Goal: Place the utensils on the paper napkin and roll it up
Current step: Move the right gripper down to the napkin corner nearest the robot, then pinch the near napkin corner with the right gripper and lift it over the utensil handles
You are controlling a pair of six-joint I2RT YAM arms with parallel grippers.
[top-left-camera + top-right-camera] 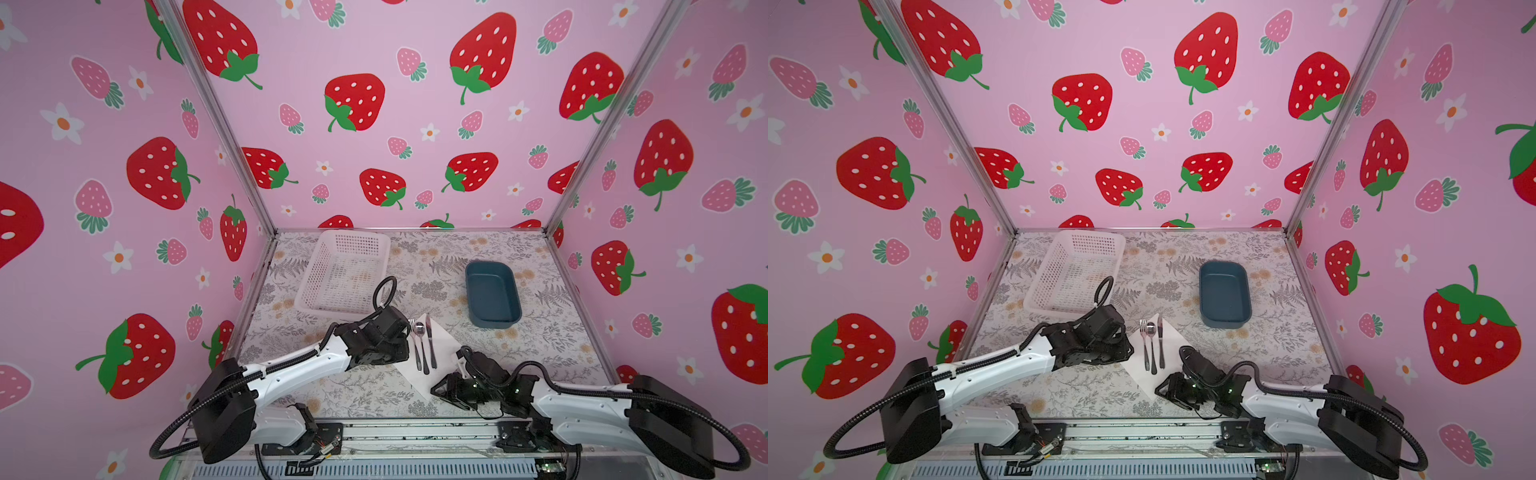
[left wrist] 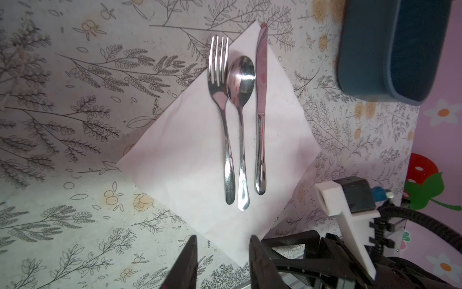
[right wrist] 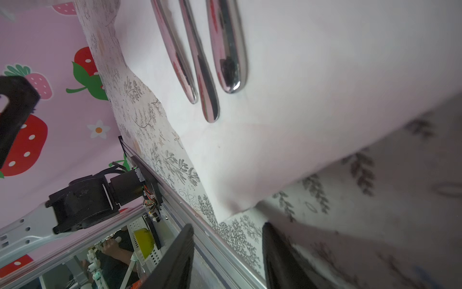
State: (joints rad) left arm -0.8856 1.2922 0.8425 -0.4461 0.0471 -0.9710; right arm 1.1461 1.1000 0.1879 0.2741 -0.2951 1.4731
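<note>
The paper napkin (image 1: 446, 353) lies as a white diamond near the table's front middle, also seen in the left wrist view (image 2: 187, 162). On it, side by side with handles toward the front, lie a fork (image 2: 220, 112), a spoon (image 2: 241, 82) and a knife (image 2: 260, 100). My left gripper (image 2: 223, 240) hovers open over the napkin's near left edge, with nothing between its fingers. My right gripper (image 1: 436, 390) is low at the napkin's near corner (image 3: 235, 207), open and empty (image 3: 228, 226), with the corner just ahead of its fingertips. The utensil handles (image 3: 210, 75) show beyond it.
A white perforated basket (image 1: 309, 266) stands at the back left, just behind my left arm. A dark blue tub (image 1: 469, 291) sits to the right, behind the napkin. The table's metal front rail (image 3: 175, 197) runs close to my right gripper.
</note>
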